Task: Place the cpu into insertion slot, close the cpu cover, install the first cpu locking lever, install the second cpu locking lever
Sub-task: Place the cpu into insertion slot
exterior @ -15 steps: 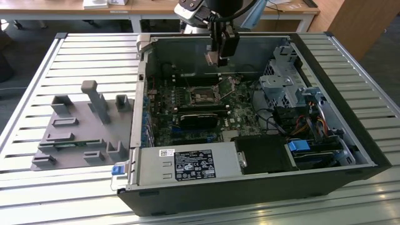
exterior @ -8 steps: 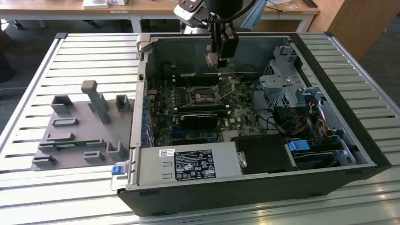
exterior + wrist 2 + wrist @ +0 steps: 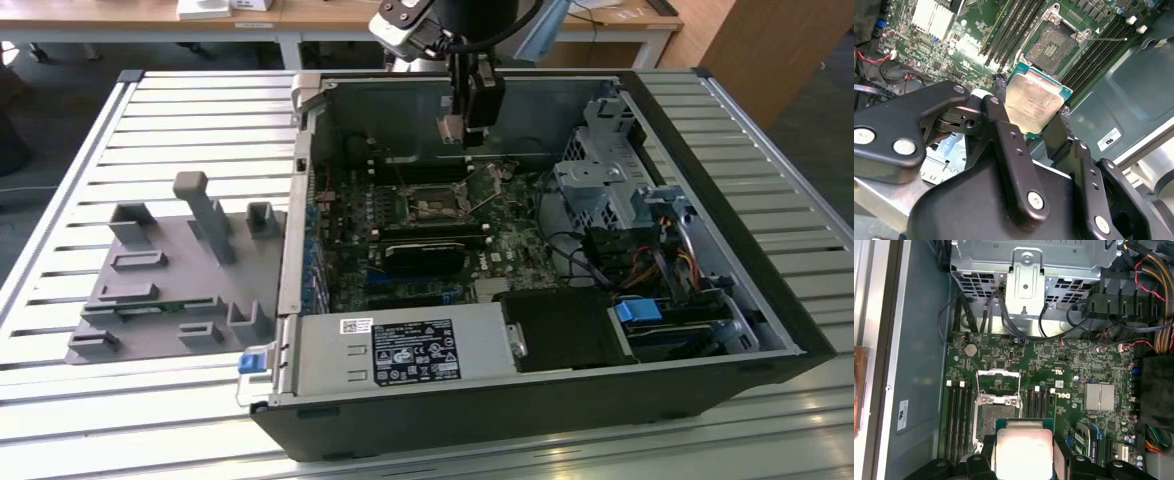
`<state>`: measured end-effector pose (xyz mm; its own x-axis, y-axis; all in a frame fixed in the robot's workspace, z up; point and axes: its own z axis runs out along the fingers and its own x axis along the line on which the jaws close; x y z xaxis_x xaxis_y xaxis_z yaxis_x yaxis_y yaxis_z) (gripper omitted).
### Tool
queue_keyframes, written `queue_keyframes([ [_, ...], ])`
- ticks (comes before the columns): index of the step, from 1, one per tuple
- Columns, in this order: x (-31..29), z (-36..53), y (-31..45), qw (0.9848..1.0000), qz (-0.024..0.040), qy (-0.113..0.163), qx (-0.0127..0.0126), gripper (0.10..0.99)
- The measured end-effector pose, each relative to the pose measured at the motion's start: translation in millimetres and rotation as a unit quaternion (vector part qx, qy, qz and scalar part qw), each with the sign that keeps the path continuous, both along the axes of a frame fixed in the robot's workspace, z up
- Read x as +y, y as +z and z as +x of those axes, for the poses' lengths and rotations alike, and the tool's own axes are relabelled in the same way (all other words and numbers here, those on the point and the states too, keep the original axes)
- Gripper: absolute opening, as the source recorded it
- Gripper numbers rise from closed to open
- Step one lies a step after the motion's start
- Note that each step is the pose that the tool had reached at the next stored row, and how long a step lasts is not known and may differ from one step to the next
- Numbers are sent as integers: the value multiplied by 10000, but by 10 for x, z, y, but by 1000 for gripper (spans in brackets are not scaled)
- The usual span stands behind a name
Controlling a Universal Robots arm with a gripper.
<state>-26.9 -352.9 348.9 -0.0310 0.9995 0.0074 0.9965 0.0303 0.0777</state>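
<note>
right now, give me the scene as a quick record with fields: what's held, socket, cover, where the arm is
held: the cpu, clamped by its edges in the pincer
pincer position: above the motherboard, inside the open computer case, close to the insertion slot
slot state: empty, dark centre exposed
cover state: the cpu cover stands open, off the slot
cpu seated: no, held clear of the board

Counted: one chip (image 3: 1023, 450), one socket (image 3: 1051, 47), one motherboard (image 3: 1079, 370), one power-supply box (image 3: 400, 352), one computer case (image 3: 534, 420), one grey tray (image 3: 160, 290), one gripper (image 3: 1031, 97).
</note>
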Motion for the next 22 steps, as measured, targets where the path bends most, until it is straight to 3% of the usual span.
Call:
queue_keyframes([
  [22,3,0,-176,10000,-20,63,2,541],
])
